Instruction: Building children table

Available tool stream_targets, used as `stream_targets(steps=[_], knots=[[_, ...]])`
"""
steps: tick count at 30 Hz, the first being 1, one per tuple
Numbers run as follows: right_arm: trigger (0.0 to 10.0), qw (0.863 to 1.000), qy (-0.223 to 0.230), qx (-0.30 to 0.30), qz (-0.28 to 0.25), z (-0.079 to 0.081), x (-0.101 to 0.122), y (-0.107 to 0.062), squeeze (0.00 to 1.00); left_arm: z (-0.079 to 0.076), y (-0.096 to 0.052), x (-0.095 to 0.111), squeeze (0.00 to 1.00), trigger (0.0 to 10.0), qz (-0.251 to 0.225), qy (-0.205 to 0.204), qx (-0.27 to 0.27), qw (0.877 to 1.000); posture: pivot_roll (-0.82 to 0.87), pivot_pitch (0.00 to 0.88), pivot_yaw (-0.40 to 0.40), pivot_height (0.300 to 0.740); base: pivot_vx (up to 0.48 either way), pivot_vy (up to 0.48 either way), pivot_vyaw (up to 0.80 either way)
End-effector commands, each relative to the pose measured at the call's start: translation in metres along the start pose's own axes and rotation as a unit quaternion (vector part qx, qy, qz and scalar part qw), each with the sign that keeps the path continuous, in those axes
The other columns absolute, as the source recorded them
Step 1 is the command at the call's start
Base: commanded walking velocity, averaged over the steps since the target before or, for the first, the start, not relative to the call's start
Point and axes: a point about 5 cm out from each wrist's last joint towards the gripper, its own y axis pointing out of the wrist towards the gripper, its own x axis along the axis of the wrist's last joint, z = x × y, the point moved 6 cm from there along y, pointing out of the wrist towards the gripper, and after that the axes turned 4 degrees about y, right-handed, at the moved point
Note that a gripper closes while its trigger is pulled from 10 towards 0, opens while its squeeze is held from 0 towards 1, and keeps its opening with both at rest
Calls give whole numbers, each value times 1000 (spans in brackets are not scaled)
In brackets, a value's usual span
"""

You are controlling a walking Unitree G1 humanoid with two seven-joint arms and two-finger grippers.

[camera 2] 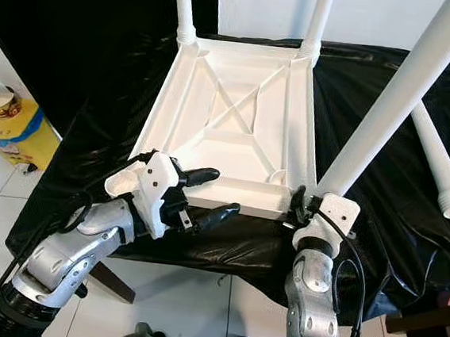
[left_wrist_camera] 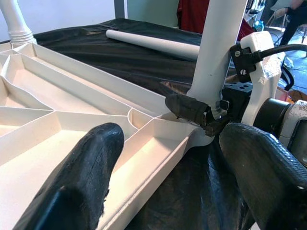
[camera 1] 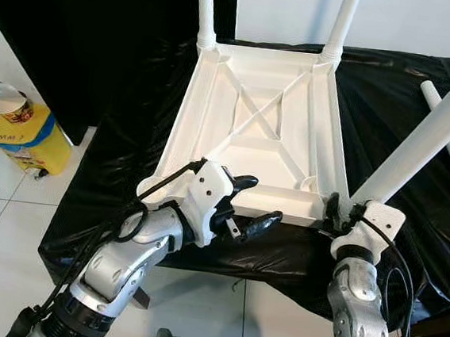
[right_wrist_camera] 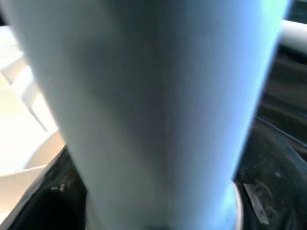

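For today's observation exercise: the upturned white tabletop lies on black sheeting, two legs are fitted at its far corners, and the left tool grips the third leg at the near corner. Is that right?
One slip: the right tool, not the left, grips the third leg at the near corner, as the left eye view shows. The left tool hangs open over the near edge of the tabletop. The black sheeting and the two far legs are right.

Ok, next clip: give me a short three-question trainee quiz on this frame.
1. True or false: the tabletop lies upside down on the black sheet.
2. What does the right gripper grip?
a) the loose leg
b) the leg at the near right corner
c) the yellow container
3. How many legs already stand at the far corners?

Key: 1 true. 2 b; the left gripper is open over the near edge. 3 two.
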Motion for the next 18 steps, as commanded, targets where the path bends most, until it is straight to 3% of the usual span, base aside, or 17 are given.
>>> stream_targets(steps=[1,5,6,8,12,18], knots=[[10000,1000,2,24,-14,0,7,-1,1000,-5,0,2,0,10000,-4,3,-24,1000,21,86,32,740,0,0,0],[10000,998,-6,58,-16,-1,9,-1,1000,-6,1,3,0,10000,-4,3,-25,1000,16,84,35,740,0,0,0],[10000,996,-14,87,-19,0,12,0,0,-6,1,3,0,10000,-5,3,-26,1000,14,83,36,740,0,0,0],[10000,996,-14,87,-19,0,12,0,0,-6,1,3,0,10000,-5,3,-26,1000,14,83,36,740,0,0,0],[10000,976,-46,213,-23,14,18,-1,0,-6,1,3,0,10000,-5,3,-28,1000,10,85,40,740,0,0,0],[10000,960,-65,274,-12,18,18,3,0,-5,1,3,0,10000,-6,3,-28,1000,11,87,40,740,0,0,0]])
